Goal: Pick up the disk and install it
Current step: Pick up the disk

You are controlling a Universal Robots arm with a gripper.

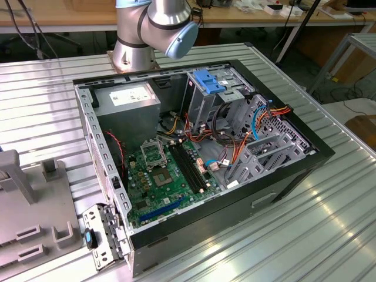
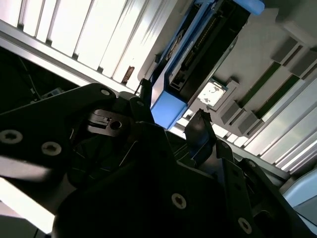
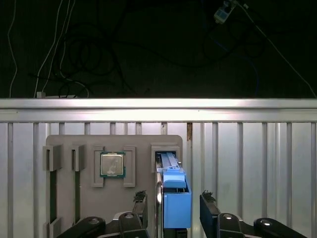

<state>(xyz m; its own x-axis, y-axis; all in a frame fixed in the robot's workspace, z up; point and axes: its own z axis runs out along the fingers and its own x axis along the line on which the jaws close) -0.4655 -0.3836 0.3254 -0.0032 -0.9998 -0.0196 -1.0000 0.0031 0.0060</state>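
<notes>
Light-blue plastic frames the disk (image 3: pixel 176 198), which stands on edge in a slot of the grey fixture plate (image 3: pixel 138 141). The plate lies on the ribbed aluminium table (image 3: pixel 247 163).

Gripper status: in the first wrist view the gripper (image 3: pixel 174 208) straddles the disk. One dark fingertip (image 3: pixel 141 202) is on each flank. The jaws are about half open, and a narrow gap shows between each finger and the blue bracket. No contact is visible, and nothing is held.

In the second wrist view the gripper (image 2: pixel 172 106) brackets the same blue end of the disk (image 2: pixel 171 106). The disk's dark body runs away from the fingers along the plate (image 2: pixel 257 54).

A square processor chip (image 3: pixel 112 164) sits in a pocket of the plate beside the disk slot, apart from the disk. It also shows in the second wrist view (image 2: pixel 213 94).

Exterior view layout:
- The open computer case (image 1: pixel 282 176) occupies the centre of the table (image 1: pixel 329 235).
- The green motherboard (image 1: pixel 164 176) lies on the case floor.
- The grey power-supply box (image 1: pixel 126 100) sits at 11 o'clock inside the case.
- The metal drive cage (image 1: pixel 205 100), with a blue latch (image 1: pixel 208 81) on top, sits at 12 o'clock.
- The arm (image 1: pixel 153 29) rises from its base at 12 o'clock, just beyond the case.
- The fixture plate (image 1: pixel 35 211) lies at 8 o'clock from the case, at the exterior view's left.
</notes>
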